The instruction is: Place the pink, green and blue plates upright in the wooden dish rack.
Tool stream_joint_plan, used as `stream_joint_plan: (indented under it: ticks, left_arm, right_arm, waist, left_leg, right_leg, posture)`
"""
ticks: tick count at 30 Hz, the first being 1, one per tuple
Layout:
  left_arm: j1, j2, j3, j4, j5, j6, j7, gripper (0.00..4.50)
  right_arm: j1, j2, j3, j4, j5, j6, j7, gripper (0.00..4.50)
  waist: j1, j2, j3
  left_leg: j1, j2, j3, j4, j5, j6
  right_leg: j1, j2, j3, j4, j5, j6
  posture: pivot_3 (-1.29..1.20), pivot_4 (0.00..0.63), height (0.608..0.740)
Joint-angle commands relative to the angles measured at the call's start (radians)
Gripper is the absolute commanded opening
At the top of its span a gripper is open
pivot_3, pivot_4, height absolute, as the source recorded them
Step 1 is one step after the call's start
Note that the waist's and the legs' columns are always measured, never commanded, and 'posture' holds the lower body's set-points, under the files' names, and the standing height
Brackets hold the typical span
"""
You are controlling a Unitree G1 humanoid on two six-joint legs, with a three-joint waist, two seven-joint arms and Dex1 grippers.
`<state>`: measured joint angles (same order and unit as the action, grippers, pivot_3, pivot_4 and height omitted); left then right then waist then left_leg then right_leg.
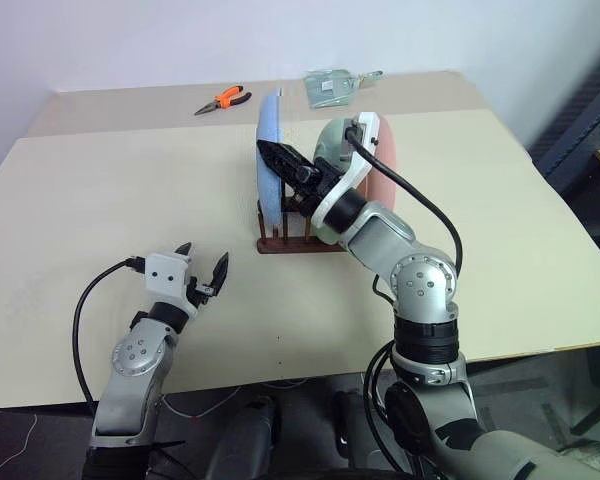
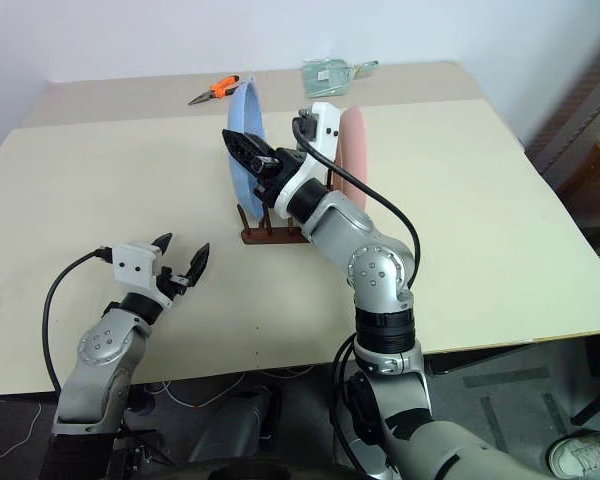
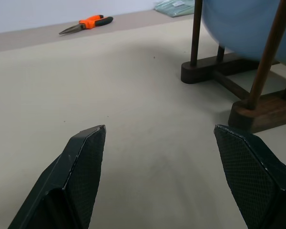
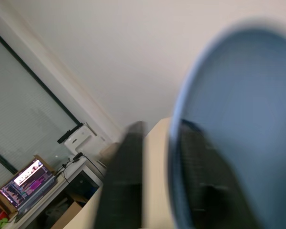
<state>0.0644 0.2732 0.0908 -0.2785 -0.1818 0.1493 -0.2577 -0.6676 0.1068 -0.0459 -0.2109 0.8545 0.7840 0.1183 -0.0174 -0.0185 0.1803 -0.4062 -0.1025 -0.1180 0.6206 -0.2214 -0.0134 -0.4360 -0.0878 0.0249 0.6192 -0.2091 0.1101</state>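
Observation:
The blue plate [image 1: 269,150] stands upright at the left end of the wooden dish rack [image 1: 280,243]. My right gripper [image 1: 275,158] reaches in from the right. Its jaws are open and straddle the blue plate's rim [image 4: 176,143], with a gap showing between one finger [image 4: 124,181] and the rim. The green plate [image 1: 327,142] stands upright behind my right wrist, partly hidden by it. At the rack's right end, the pink plate [image 1: 388,165] is also upright. My left gripper [image 1: 204,256] hovers low over the table, in front and to the left of the rack, open and holding nothing.
Orange-handled pliers [image 1: 223,99] and a clear plastic bag [image 1: 330,86] lie near the table's far edge. The beige table [image 1: 100,200] stretches wide to the left and right of the rack. The rack's foot and pegs [image 3: 257,112] are close ahead of my left gripper.

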Motion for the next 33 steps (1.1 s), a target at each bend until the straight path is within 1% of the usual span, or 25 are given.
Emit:
stream_joint_plan:
  ticks: [1,3,6,13,16,17,18,19,21,23,25,28,29,33]
  left_arm:
    - [-0.003,-0.002,-0.006,-0.044,0.01,-0.003,0.001,3.73]
    - [-0.001,-0.004,-0.01,-0.041,0.013,-0.006,0.001,3.73]
    - [0.0,-0.006,-0.013,-0.041,0.015,-0.007,0.001,3.73]
    - [-0.005,-0.015,-0.019,-0.038,0.018,-0.009,0.003,3.73]
    - [-0.009,-0.018,-0.022,-0.029,0.025,-0.013,0.004,3.73]
    - [-0.011,-0.017,-0.021,-0.026,0.028,-0.015,0.005,3.73]
    - [-0.012,-0.013,-0.014,-0.02,0.032,-0.017,0.008,3.73]
    - [-0.013,-0.011,-0.01,-0.017,0.036,-0.019,0.011,3.73]
    - [-0.014,-0.004,-0.003,0.0,0.048,-0.024,0.017,3.73]
    - [-0.017,-0.001,-0.004,0.017,0.065,-0.029,0.025,3.73]
    - [-0.029,0.008,0.001,0.05,0.08,-0.038,0.031,3.73]
    - [-0.045,0.016,0.009,0.083,0.09,-0.046,0.034,3.73]
    - [-0.049,0.019,0.015,0.092,0.089,-0.046,0.031,3.73]
    - [-0.053,0.035,0.023,0.115,0.098,-0.047,0.019,3.73]
  right_arm:
    - [-0.035,-0.004,0.011,-0.022,-0.015,-0.021,0.013,3.03]
    - [-0.049,-0.025,0.026,-0.026,-0.048,-0.035,0.031,4.02]
    - [-0.075,-0.064,0.051,-0.033,-0.103,-0.066,0.063,4.02]
    - [-0.184,-0.254,0.124,-0.069,-0.283,-0.193,0.228,4.02]
    - [-0.223,-0.359,0.089,-0.052,-0.386,-0.293,0.262,4.02]
    - [-0.23,-0.41,0.062,-0.026,-0.419,-0.32,0.271,4.02]
    - [-0.222,-0.494,0.025,0.021,-0.474,-0.355,0.277,4.02]
    - [-0.214,-0.553,-0.001,0.054,-0.51,-0.382,0.283,4.02]
    - [-0.152,-0.678,-0.069,0.137,-0.554,-0.416,0.299,4.02]
    - [-0.085,-0.758,-0.11,0.199,-0.579,-0.45,0.323,4.02]
    - [0.043,-0.819,-0.145,0.24,-0.585,-0.477,0.386,4.02]
    - [0.183,-0.85,-0.16,0.252,-0.586,-0.505,0.445,4.02]
    - [0.239,-0.848,-0.158,0.253,-0.591,-0.518,0.46,4.02]
    - [0.375,-0.827,-0.132,0.24,-0.612,-0.567,0.501,4.02]
  waist:
    - [0.0,0.0,0.0]
    - [0.0,0.0,0.0]
    - [0.0,0.0,0.0]
    - [0.002,0.0,0.0]
    - [0.003,0.0,0.0]
    - [0.005,0.0,0.0]
    - [0.007,0.0,0.0]
    - [0.011,0.0,0.0]
    - [0.025,-0.001,0.0]
    - [0.031,-0.001,0.0]
    - [0.03,0.0,0.0]
    - [0.024,0.002,0.001]
    - [0.021,0.003,0.001]
    - [0.012,0.006,0.001]
  left_leg:
    - [0.0,0.0,0.0,0.0,0.0,0.0]
    - [0.0,0.0,0.0,0.0,0.0,0.0]
    - [0.0,0.0,0.0,0.0,0.0,0.0]
    - [0.0,0.0,0.0,0.0,0.0,0.0]
    - [0.0,0.0,0.0,0.001,0.0,0.0]
    - [0.0,0.0,0.001,0.001,0.0,0.0]
    - [0.0,0.0,0.001,0.001,0.0,0.0]
    - [0.0,0.0,0.001,0.001,0.0,0.0]
    - [0.0,0.0,0.0,0.002,0.0,0.001]
    - [0.0,-0.001,0.001,0.002,-0.001,0.002]
    - [0.0,0.0,0.002,0.002,-0.002,0.003]
    - [0.0,0.0,0.003,0.001,-0.002,0.004]
    - [0.0,0.0,0.004,0.002,-0.002,0.004]
    - [0.0,0.002,0.005,0.005,-0.002,0.004]
  right_leg:
    - [0.0,0.0,0.0,0.0,0.0,0.0]
    - [0.0,0.0,0.0,0.0,0.0,0.0]
    - [0.0,0.0,0.0,0.0,0.0,0.0]
    - [0.0,0.0,0.0,0.0,0.0,0.0]
    - [0.001,0.0,0.0,-0.001,0.0,0.0]
    - [0.001,0.0,0.0,-0.001,0.0,0.0]
    - [0.001,0.0,0.0,-0.001,0.0,0.0]
    - [0.002,0.0,-0.001,-0.002,0.0,0.0]
    - [0.005,-0.001,-0.003,-0.006,0.0,0.0]
    - [0.006,-0.001,-0.003,-0.007,0.0,0.0]
    - [0.006,-0.001,-0.002,-0.008,0.0,0.0]
    - [0.005,-0.001,-0.001,-0.007,0.0,0.001]
    - [0.005,-0.001,0.0,-0.007,0.0,0.001]
    - [0.006,0.0,0.0,-0.006,0.0,0.001]
  posture:
    - [0.0,0.15,0.739]
    - [0.0,0.15,0.739]
    - [0.0,0.15,0.739]
    - [0.0,0.15,0.739]
    - [0.0,0.15,0.739]
    - [0.0,0.15,0.739]
    - [0.0,0.15,0.739]
    - [0.0,0.15,0.739]
    - [0.0,0.15,0.739]
    - [0.0,0.15,0.739]
    - [0.0,0.15,0.739]
    - [0.0,0.15,0.739]
    - [0.0,0.15,0.739]
    - [0.0,0.15,0.739]
